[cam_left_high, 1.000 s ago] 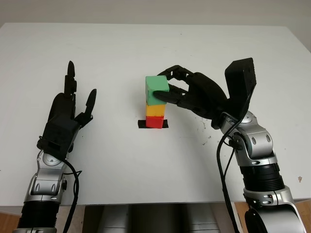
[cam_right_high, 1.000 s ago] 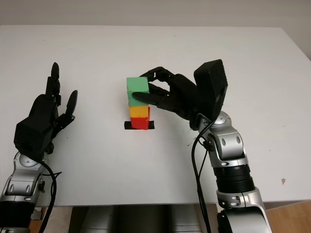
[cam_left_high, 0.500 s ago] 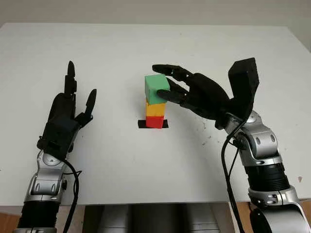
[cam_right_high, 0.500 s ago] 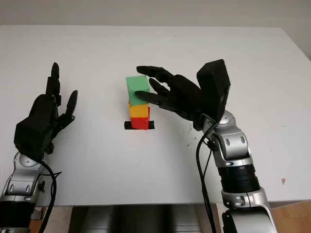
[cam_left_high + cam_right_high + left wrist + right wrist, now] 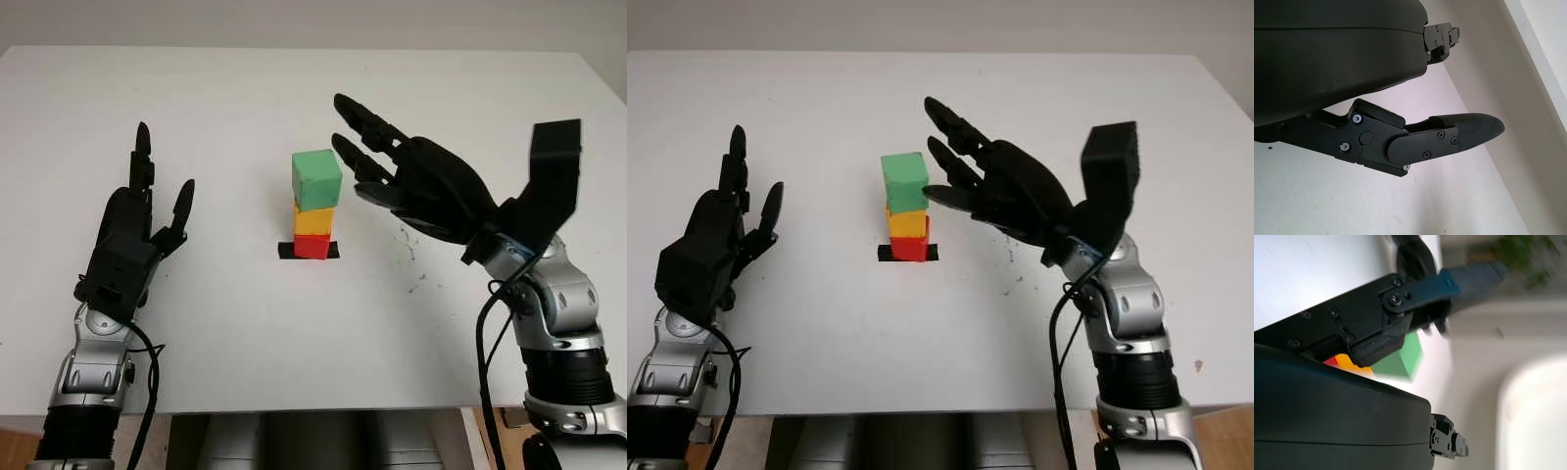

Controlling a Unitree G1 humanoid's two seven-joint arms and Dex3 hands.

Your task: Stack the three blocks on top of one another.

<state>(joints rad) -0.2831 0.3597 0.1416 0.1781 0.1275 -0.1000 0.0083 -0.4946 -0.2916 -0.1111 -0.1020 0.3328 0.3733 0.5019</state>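
Observation:
A stack of three blocks stands at the middle of the white table [image 5: 245,88]: a red block [image 5: 313,246] at the bottom on a black tape mark [image 5: 286,251], a yellow block [image 5: 313,220] on it, and a green block [image 5: 316,179] on top, turned a little askew. My right hand [image 5: 392,171] is open, just right of the stack and clear of it. The green block [image 5: 1400,362] also appears past that hand's fingers [image 5: 1449,279] in the right wrist view. My left hand [image 5: 137,225] is open, raised over the table's left side.
Faint dark scuff marks [image 5: 411,259] dot the table to the right of the stack. The table's front edge [image 5: 294,409] runs close to both forearms.
My right hand has let go of the green block, opened and drawn back to the right and upward. The green block stays on the stack. The left hand has not moved.

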